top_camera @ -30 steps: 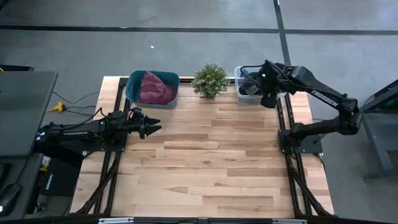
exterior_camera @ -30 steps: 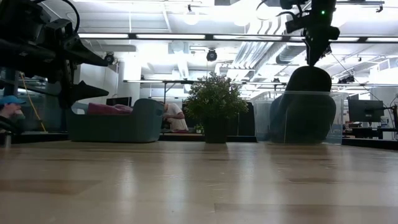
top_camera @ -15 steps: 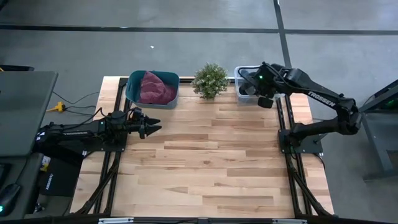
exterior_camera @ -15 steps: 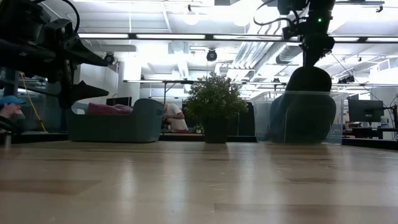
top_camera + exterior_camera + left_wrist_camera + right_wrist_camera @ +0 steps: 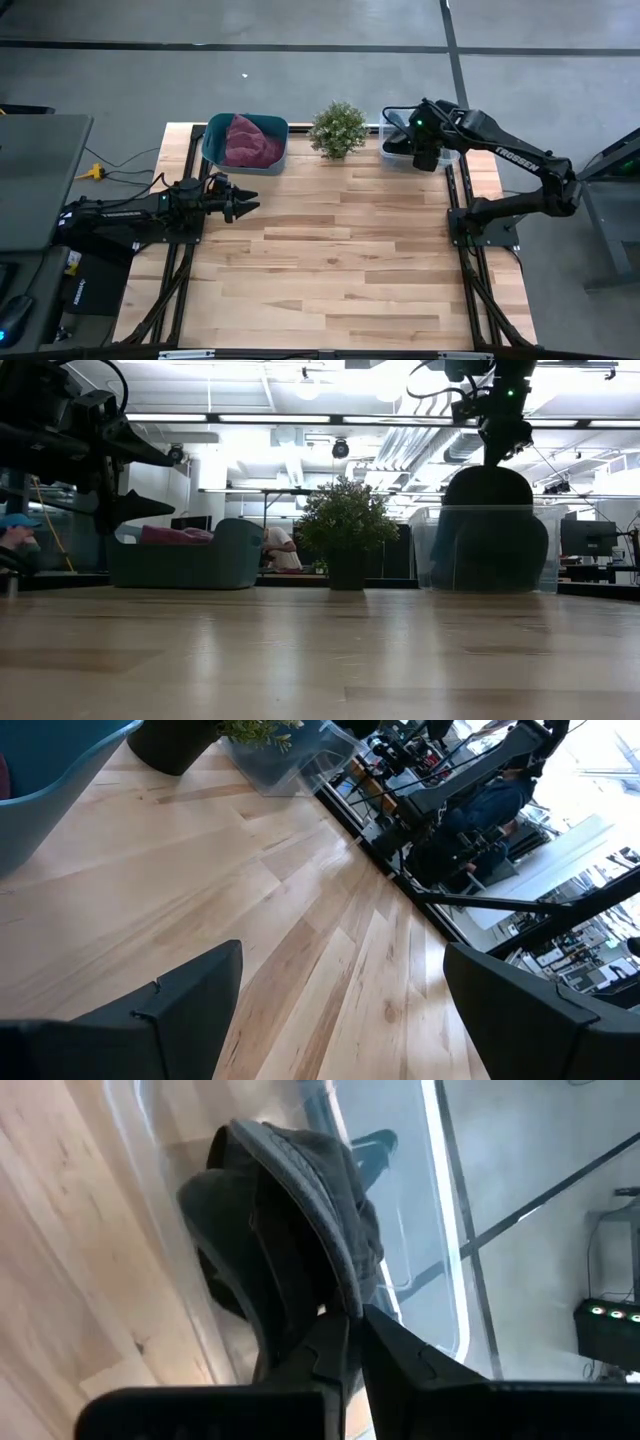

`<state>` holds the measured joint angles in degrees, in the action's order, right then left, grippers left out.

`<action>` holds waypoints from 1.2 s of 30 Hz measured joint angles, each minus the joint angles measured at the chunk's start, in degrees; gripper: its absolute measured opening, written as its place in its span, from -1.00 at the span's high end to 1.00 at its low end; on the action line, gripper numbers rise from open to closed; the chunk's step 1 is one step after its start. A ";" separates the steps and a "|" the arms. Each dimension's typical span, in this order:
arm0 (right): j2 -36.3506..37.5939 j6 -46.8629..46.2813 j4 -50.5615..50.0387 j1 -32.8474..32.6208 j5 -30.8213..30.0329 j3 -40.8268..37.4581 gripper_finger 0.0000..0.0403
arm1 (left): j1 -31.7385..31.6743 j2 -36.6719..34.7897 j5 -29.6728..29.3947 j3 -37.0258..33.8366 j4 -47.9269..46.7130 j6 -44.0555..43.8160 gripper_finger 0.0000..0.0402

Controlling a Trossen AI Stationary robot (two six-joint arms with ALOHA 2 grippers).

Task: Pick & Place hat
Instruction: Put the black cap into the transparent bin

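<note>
text: "TROSSEN", white lettering | on: right arm (image 5: 520, 160) forearm link, high view | legibility: small, only just readable | other text: none readable on left arm, bins or in room behind

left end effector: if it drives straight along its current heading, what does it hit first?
Probably nothing on the table. The open left end effector points right across the bare light wooden table top. Its wrist view shows clear boards ahead to the far edge. The small green potted plant and clear plastic bin lie off-line.
</note>
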<state>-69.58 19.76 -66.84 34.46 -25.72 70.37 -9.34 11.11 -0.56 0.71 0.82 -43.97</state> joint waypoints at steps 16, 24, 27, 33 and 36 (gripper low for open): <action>-0.18 -0.37 2.48 6.31 1.87 0.00 0.97 | 0.00 0.00 0.00 0.00 -0.01 -0.02 -0.68; -5.08 4.92 2.97 10.25 6.47 0.04 0.97 | -0.01 0.00 -0.02 0.00 -0.02 -0.01 -0.68; -7.57 6.35 3.92 10.29 5.44 0.04 0.97 | -0.01 0.00 -0.01 0.00 -0.02 -0.02 -0.68; -10.48 10.72 6.76 10.43 3.21 0.04 0.97 | 0.00 0.00 0.00 0.00 0.00 0.00 -0.68; -11.16 11.36 6.37 11.50 4.34 0.05 0.97 | -0.02 0.00 0.00 0.00 -0.02 -0.02 -0.68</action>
<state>-80.74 31.11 -60.47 45.96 -21.39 70.42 -9.36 11.11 -0.56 0.71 0.80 -43.98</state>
